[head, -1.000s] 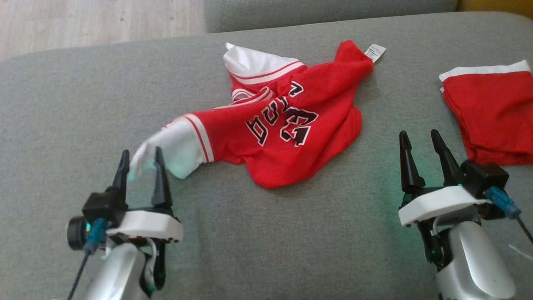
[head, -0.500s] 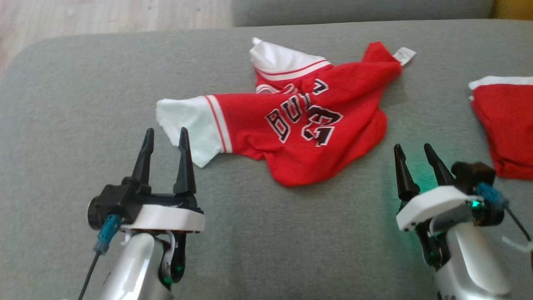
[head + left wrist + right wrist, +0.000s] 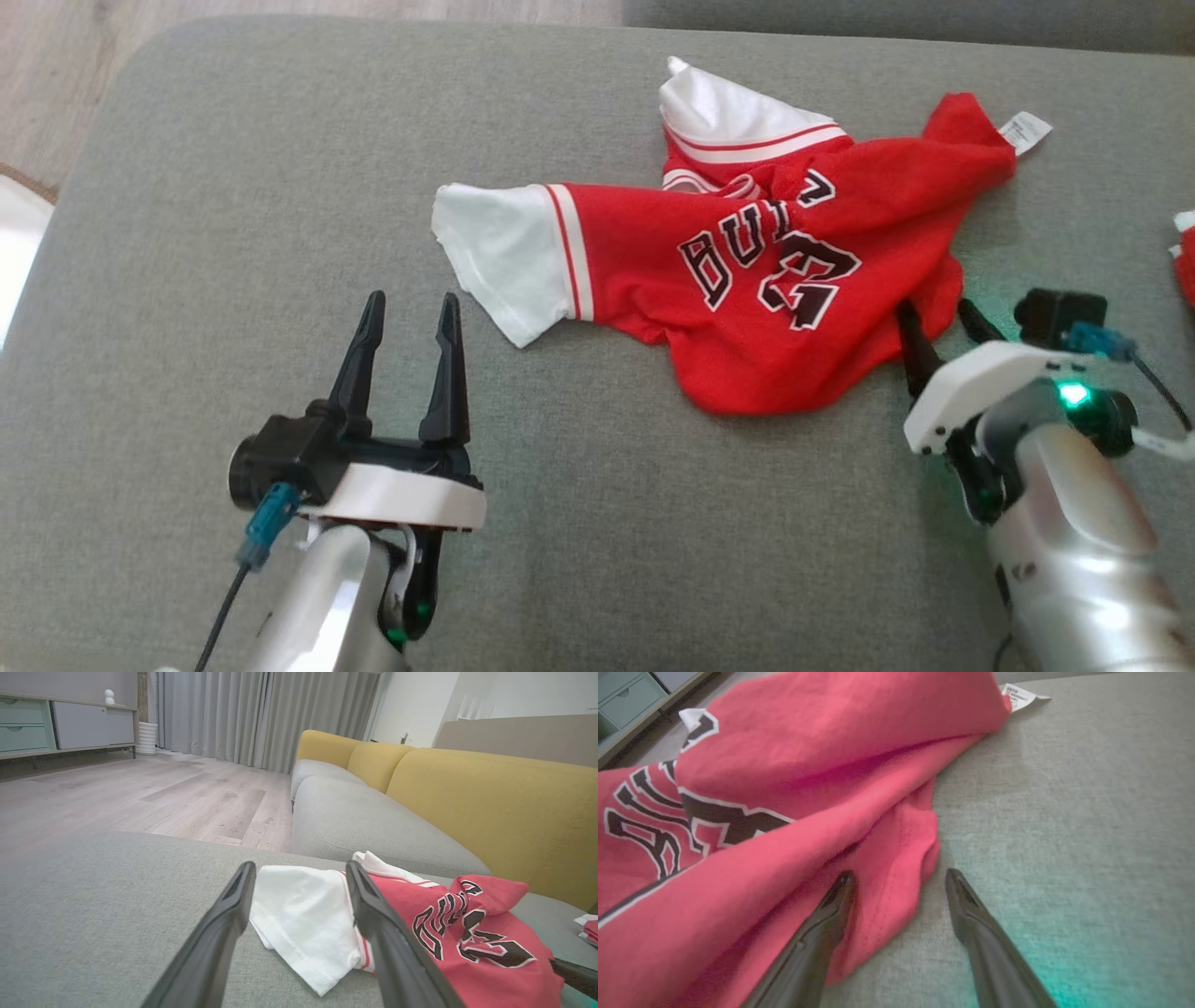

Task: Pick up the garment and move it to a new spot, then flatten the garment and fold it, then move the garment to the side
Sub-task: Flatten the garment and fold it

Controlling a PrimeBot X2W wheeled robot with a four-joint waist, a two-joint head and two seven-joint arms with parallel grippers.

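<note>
Head view down onto cushion, wrist views low, near, all share jersey

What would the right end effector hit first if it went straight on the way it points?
The shirt: its red edge lies between the open fingers of the right end effector, so contact looks almost immediate, though depth is hard to judge.

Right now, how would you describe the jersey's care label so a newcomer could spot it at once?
Start at the wide grey cushion and find the crumpled red jersey lying on it. At the jersey's far right tip a small white label sticks out onto the cushion. Unlike the white sleeve, it is tiny, rectangular and printed.
</note>
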